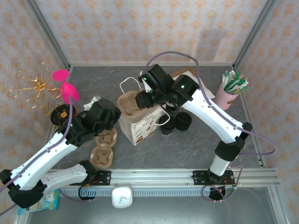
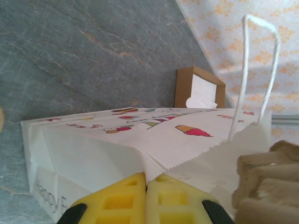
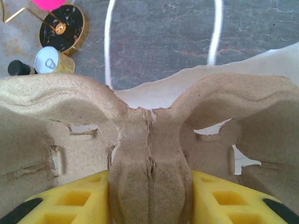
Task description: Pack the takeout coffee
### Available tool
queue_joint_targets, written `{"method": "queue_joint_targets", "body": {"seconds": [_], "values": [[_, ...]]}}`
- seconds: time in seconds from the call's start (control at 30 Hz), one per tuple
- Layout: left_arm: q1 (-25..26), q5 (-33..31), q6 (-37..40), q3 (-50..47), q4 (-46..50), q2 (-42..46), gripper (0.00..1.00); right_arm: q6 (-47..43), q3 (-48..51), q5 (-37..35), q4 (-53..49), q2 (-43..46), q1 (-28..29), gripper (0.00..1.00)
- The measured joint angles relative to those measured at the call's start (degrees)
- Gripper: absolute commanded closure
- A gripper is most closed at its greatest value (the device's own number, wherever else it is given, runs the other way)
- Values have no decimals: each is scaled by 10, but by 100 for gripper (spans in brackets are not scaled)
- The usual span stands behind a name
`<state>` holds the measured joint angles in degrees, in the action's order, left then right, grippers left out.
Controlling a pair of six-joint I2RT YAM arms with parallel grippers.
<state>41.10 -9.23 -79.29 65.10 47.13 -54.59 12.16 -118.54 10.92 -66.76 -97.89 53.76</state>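
A white paper bag (image 1: pixel 145 123) with ice-cream prints stands open at the table's middle. My left gripper (image 2: pixel 145 179) is shut on a fold of the bag's rim (image 2: pixel 154 161), at its left side (image 1: pixel 117 120). The right gripper (image 3: pixel 149 179) is shut on the centre ridge of a brown pulp cup carrier (image 3: pixel 149 140), which sits in the bag's mouth (image 1: pixel 129 102). The bag's white cord handles (image 3: pixel 110 42) loop beyond the carrier. Just right of the bag, partly under my right arm, stands the takeout coffee (image 1: pixel 183 121) with its black lid, beside another dark round thing (image 1: pixel 166 125).
A second pulp carrier (image 1: pixel 105 149) lies left of the bag by my left arm. A pink cup of packets (image 1: pixel 227 95) stands at the back right, and a brown napkin box (image 2: pixel 198 88) behind the bag. At the left are a gold ornament's black base (image 3: pixel 63 23) and a can (image 3: pixel 52 60).
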Motion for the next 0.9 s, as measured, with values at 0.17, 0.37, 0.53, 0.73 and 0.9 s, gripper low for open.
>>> {"method": "queue_joint_targets", "body": {"seconds": [0.17,0.37,0.53,0.73,0.9], "values": [[-16,20,48,26,15,-12,100,-8,2,-28,3,0,15,58],[-26,47,87,36,19,-12,100,-14,1,-50,8,-2,15,58],[-39,65,105,36,23,-12,100,-19,-3,-74,8,-14,15,58],[-48,78,120,36,28,-10,100,-24,-7,-87,9,-29,15,59],[-56,85,128,36,31,-10,100,-31,-7,-100,9,-31,15,59]]}}
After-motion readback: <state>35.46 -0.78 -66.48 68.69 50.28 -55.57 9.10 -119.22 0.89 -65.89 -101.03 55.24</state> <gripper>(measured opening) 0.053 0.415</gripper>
